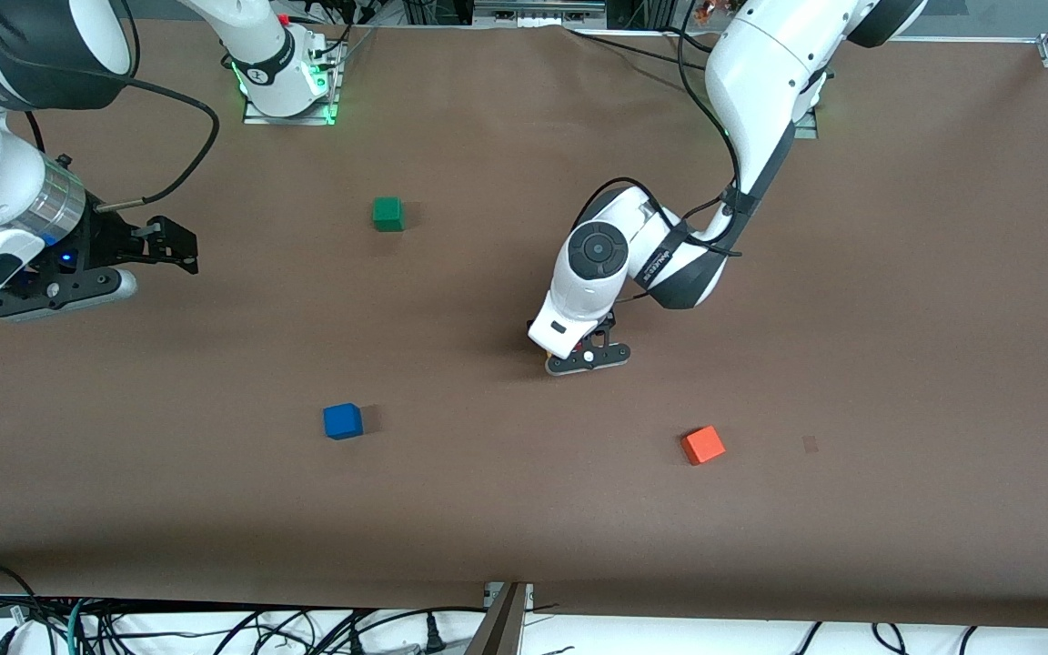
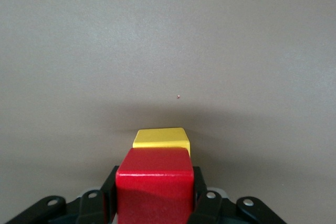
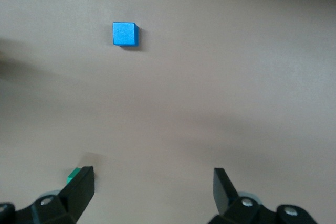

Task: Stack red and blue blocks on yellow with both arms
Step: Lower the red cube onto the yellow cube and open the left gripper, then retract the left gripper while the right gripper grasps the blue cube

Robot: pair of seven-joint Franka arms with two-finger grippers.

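My left gripper [image 1: 586, 353] is low over the middle of the table and shut on the red block [image 2: 153, 184]. In the left wrist view the fingers [image 2: 199, 182] press both sides of the red block. The yellow cube [image 2: 160, 138] lies right beneath it; I cannot tell whether they touch. In the front view the left hand hides both. The blue block [image 1: 342, 421] lies on the table nearer the front camera, toward the right arm's end, and also shows in the right wrist view [image 3: 125, 34]. My right gripper [image 1: 180, 255] is open and empty, held in the air at the right arm's end.
A green cube [image 1: 387, 214] lies toward the robots' bases, also beside a right finger in the right wrist view [image 3: 74, 174]. An orange cube [image 1: 702, 445] lies nearer the front camera than the left gripper. The brown table cover [image 1: 897, 318] spans the table.
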